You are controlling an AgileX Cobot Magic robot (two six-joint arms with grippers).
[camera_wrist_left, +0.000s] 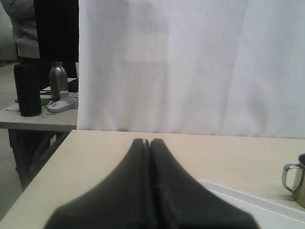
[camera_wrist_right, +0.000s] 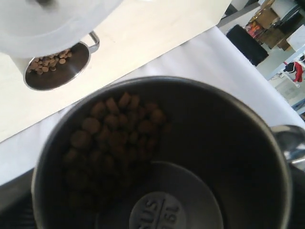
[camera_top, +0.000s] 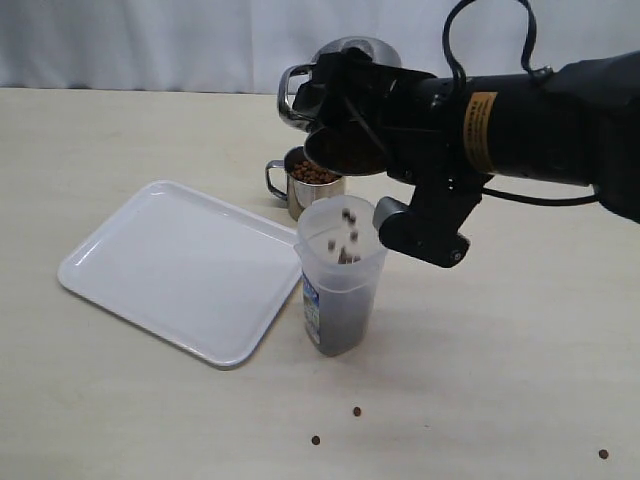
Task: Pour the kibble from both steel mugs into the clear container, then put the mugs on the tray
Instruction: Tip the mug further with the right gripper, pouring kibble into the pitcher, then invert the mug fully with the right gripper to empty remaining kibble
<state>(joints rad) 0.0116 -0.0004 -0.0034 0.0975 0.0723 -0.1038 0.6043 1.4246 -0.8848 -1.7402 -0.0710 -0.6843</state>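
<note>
The first pour is under way. The right gripper (camera_top: 350, 100), its jaws spread wide around the mug (camera_top: 350, 48), holds it tipped mouth-down over the container (camera_top: 340, 290). The container stands on the desk (camera_top: 500, 380) just beside the tray (camera_top: 170, 270). Kibble (camera_top: 347, 235) is dropping in. The right wrist view shows a fair heap left inside, so I'd say the mug needs more tilt before it goes to the tray. A few pellets (camera_top: 357, 411) lie stray on the desk. The other mug (camera_top: 305, 185), partly filled, waits behind the container. The left gripper (camera_wrist_left: 147, 143) is closed on nothing, well above the desk.

The stamp (camera_wrist_right: 155, 209) in the mug's base reads "SUS", with digits I can't make out. The container's blue label (camera_top: 312, 300) and the arm's yellow sticker (camera_top: 480, 130) are too small to read.
</note>
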